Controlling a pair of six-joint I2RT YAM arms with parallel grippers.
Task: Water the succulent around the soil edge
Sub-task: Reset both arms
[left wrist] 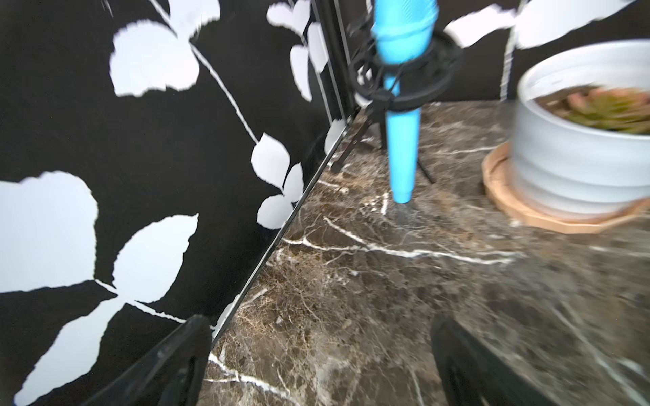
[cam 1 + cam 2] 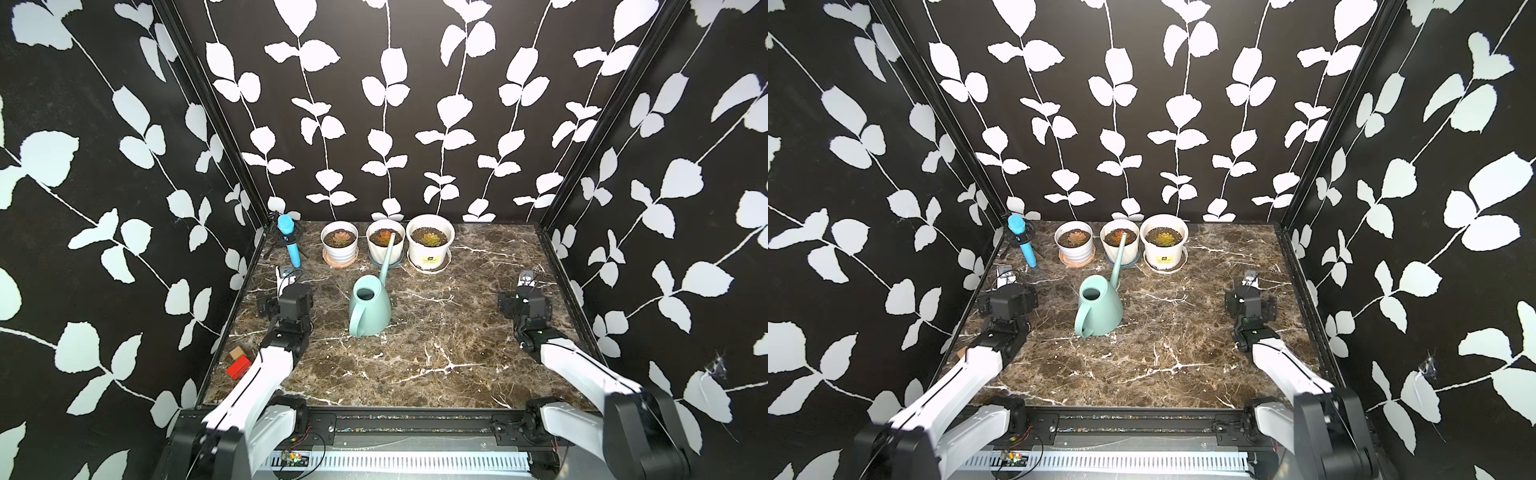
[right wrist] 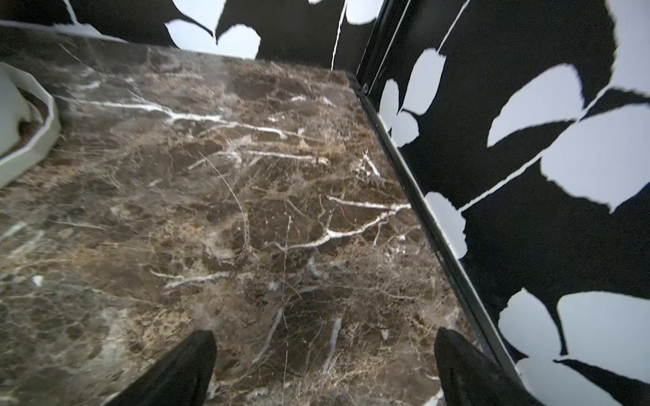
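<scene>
Can pos: watering can [image 2: 370, 307] stands upright on marble table [image 2: 415, 365], mid-table, nothing gripping it.
Can axis: handle [image 2: 356, 322] to spout [image 2: 387, 257] runs near-to-far, leaning slightly right. Handle on can's near-left side; spout tip reads over the middle pot [image 2: 385, 249] in both top views.
Pots: three white pots in a row behind can, one succulent each; left pot [image 2: 339, 249], right pot [image 2: 430, 249]. Which one is meant, can't tell.
L gripper [image 1: 320, 334]: to can's left, near it, aimed past can's far-left. Jaws spread wide, empty, only table btw them.
R gripper [image 3: 325, 342]: to can's right, well apart. Jaws spread wide, empty.
Nearer arm: L, and handle is turned its way. Judgement: L arm suits the pick, closing across the handle loop.
Can looks: pale green, smooth plastic, cone body, open round fill hole, long thin spout. Water level not readable.
Middle succulent [image 2: 384, 237]: orange-red rosette centred in dark soil; soil ring around it is narrow.
Other: blue mic [image 2: 289, 241] far-left of can.
</scene>
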